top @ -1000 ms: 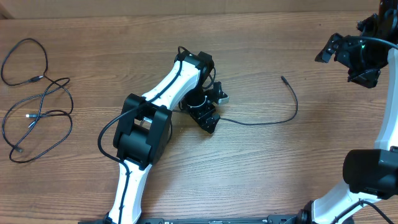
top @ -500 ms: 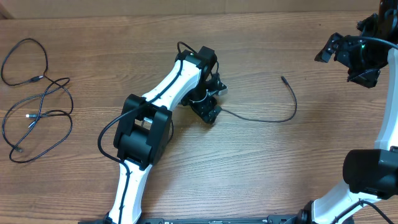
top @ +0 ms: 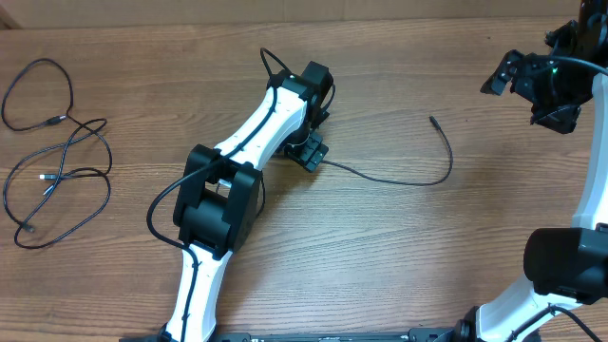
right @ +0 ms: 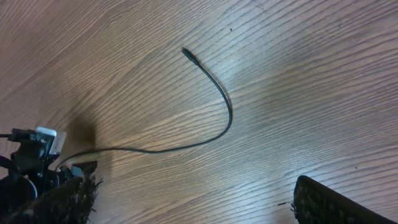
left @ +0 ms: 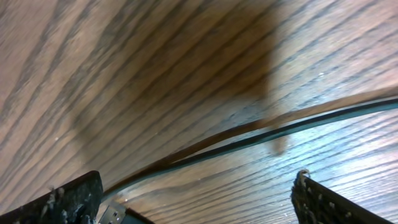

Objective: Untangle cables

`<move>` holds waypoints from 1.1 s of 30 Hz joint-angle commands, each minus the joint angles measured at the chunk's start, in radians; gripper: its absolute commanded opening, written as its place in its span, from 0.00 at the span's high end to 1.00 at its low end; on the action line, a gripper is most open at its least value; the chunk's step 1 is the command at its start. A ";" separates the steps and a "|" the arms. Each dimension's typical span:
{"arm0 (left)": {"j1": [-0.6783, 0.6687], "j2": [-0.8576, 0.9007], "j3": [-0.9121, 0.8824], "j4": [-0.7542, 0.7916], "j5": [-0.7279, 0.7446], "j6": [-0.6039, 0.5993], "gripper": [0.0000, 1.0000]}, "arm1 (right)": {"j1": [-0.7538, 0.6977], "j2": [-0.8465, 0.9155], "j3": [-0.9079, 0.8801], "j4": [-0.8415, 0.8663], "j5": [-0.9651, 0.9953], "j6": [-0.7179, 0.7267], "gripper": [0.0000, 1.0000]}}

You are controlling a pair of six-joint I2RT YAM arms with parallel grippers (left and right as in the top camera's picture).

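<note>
One thin black cable (top: 418, 180) lies apart at the table's middle right, curving up to a small plug tip (top: 430, 120). It also shows in the right wrist view (right: 214, 134). Its left end reaches my left gripper (top: 312, 152). In the left wrist view the cable (left: 261, 134) runs across the wood, and its silver plug (left: 112, 214) lies by the left finger. The left gripper (left: 198, 180) is open. A tangle of several black cables (top: 57, 157) lies at the far left. My right gripper (top: 537, 90) hangs high at the far right, open and empty (right: 194, 177).
The left arm (top: 247, 142) stretches diagonally over the table's middle. The right arm's base (top: 565, 266) stands at the near edge. The table's far edge (top: 285, 21) runs along the top.
My left gripper has moved away toward the far side and turned. The single cable's left end has shifted with it and its line has straightened. The right arm has not moved.
</note>
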 commanded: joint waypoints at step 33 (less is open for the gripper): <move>-0.028 -0.035 -0.278 0.315 0.205 0.072 0.96 | 0.004 -0.001 -0.004 0.000 -0.001 -0.005 0.00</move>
